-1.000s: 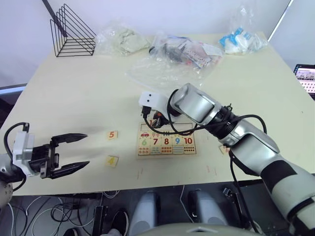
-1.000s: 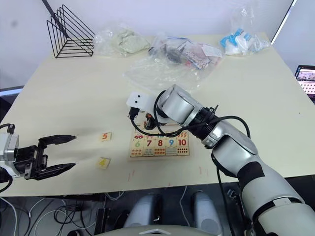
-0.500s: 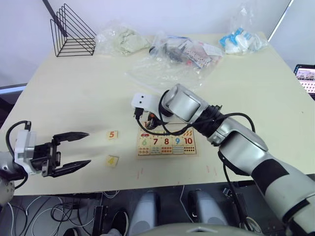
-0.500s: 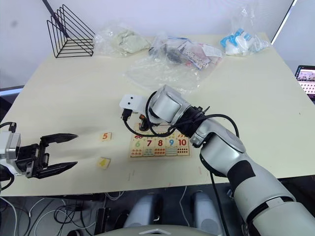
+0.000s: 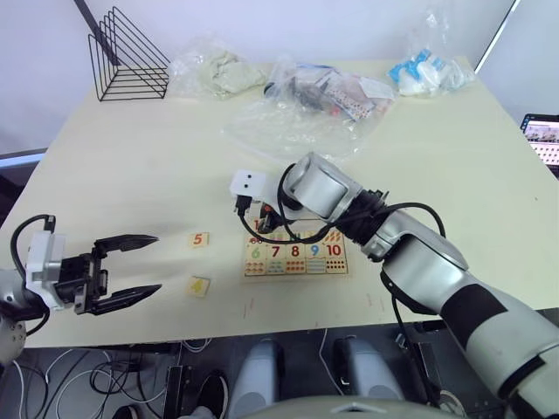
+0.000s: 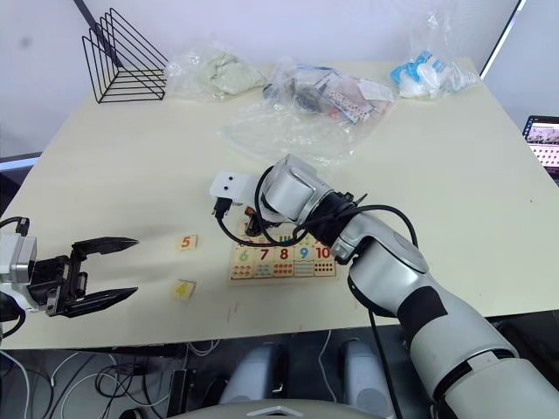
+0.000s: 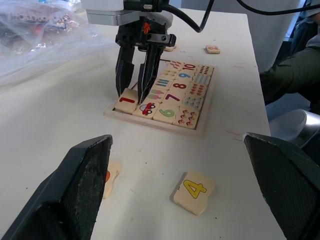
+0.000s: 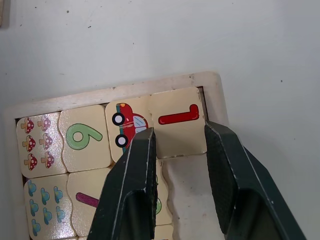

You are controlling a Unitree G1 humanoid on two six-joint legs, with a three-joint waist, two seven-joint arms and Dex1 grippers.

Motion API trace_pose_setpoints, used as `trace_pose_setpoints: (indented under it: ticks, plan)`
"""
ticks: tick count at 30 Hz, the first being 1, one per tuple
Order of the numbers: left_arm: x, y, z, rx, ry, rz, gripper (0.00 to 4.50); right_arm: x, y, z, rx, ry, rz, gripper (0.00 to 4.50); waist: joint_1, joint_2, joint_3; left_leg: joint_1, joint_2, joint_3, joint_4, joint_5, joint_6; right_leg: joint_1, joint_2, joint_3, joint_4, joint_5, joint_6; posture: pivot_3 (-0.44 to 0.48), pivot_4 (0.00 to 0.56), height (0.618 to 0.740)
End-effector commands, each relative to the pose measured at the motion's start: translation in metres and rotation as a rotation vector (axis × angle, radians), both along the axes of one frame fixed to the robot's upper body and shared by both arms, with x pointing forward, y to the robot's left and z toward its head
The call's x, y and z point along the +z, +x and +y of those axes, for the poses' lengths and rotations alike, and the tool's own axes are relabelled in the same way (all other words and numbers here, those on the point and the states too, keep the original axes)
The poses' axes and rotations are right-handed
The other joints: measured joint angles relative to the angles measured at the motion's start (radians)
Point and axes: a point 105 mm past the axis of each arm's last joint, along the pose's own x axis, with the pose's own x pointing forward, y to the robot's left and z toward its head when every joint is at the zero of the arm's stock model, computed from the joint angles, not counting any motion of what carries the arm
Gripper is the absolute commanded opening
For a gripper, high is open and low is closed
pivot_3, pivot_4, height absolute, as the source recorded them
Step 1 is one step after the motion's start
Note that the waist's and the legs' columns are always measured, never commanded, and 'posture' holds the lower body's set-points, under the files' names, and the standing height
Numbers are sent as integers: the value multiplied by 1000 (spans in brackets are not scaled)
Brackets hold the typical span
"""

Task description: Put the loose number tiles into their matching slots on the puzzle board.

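the right arm covers the top row of the puzzle board from the head, so those slots can't be read there. the 5 tile sits half behind a left pincer finger. the small tile beyond the board is too small to read. the bags blur their contents.

Left gripper: fingers spread wide apart, held level and low at the robot's left.
Right gripper: pointing down, fingers slightly parted, arm reaching across.
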Motion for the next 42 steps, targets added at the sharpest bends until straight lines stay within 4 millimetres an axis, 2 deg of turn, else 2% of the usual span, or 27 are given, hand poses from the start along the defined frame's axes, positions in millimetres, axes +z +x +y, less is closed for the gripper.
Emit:
trace_pose_setpoints:
  ticks: [1,7,8,9,12,13,14,20,29,32,33,34,35,36,37,39,40,42]
  plan:
    - [3,-3,1,-28,22,-10,4500,18,1,9,28,37,-41,832,0,0,0,0,0,0,0,0,0,0,0,0,0,0,0,0,150,740]
    - [2,-4,1,-25,23,-8,4500,16,1,9,34,33,-43,832,0,1,1,0,0,0,0,0,0,0,0,0,0,0,0,0,150,740]
    - [2,-4,1,-25,23,-8,4500,15,2,8,37,31,-44,1865,0,1,1,0,0,0,0,0,0,0,0,0,0,0,0,0,150,740]
    - [2,-4,2,-24,23,-8,4500,15,2,8,40,29,-44,2149,0,1,1,0,0,0,0,0,0,0,0,0,0,0,0,0,150,740]
    - [2,-4,2,-23,23,-7,4500,15,2,7,45,27,-48,3558,0,1,1,0,0,0,0,0,0,0,0,0,0,0,0,0,150,740]
    - [2,-4,2,-23,23,-8,4500,15,2,7,45,27,-49,3558,0,1,1,0,0,0,0,0,0,0,0,0,0,0,0,0,150,740]
    - [2,-4,2,-24,23,-8,4500,16,3,7,44,27,-51,4241,0,1,1,0,0,0,0,0,0,0,0,0,0,0,0,0,150,740]
    - [1,-3,1,-23,23,-8,4500,24,6,4,47,50,-55,4296,0,1,1,0,0,0,0,0,0,0,0,0,0,0,0,0,150,740]
    - [0,-2,2,-15,19,-8,4500,35,8,3,103,187,-104,4296,0,0,0,0,0,0,0,0,0,0,0,0,0,0,0,0,150,740]
    - [0,-2,3,-13,17,-7,4500,36,8,4,135,250,-134,3452,0,0,0,0,0,0,0,0,0,0,0,0,0,0,0,0,150,740]
    - [0,-2,3,-13,16,-7,4500,34,8,3,140,260,-139,2944,0,-1,0,0,0,1,0,0,0,0,0,0,0,0,0,0,150,740]
    - [0,-2,3,-12,16,-7,4500,33,8,2,143,266,-145,2236,0,-1,0,0,0,1,0,0,0,0,0,0,0,0,0,0,150,740]
    - [0,-2,3,-12,16,-7,4500,32,8,1,144,269,-149,1881,0,-1,0,0,0,1,0,0,0,0,0,0,0,0,0,0,150,740]
    - [0,-2,3,-11,16,-7,4500,32,8,1,157,279,-164,1309,0,-1,0,0,0,1,0,0,0,0,0,0,1,0,0,0,150,740]
    - [0,-2,3,-11,15,-7,4500,32,7,2,169,288,-168,1079,0,-2,-1,0,0,1,0,0,0,0,0,0,1,0,0,0,150,740]
    - [0,-2,3,-12,14,-6,4500,29,4,4,189,309,-179,204,-1,-3,-1,0,0,1,0,0,0,0,0,0,1,0,0,0,150,740]
    - [0,-2,2,-12,14,-6,4500,27,2,4,198,310,-180,42,0,-3,-1,0,0,1,0,0,0,0,0,0,1,0,0,0,150,740]
    - [0,-2,2,-12,13,-6,4500,24,-2,6,218,321,-184,42,0,-4,-2,0,0,1,0,0,0,0,0,0,1,0,0,0,150,740]
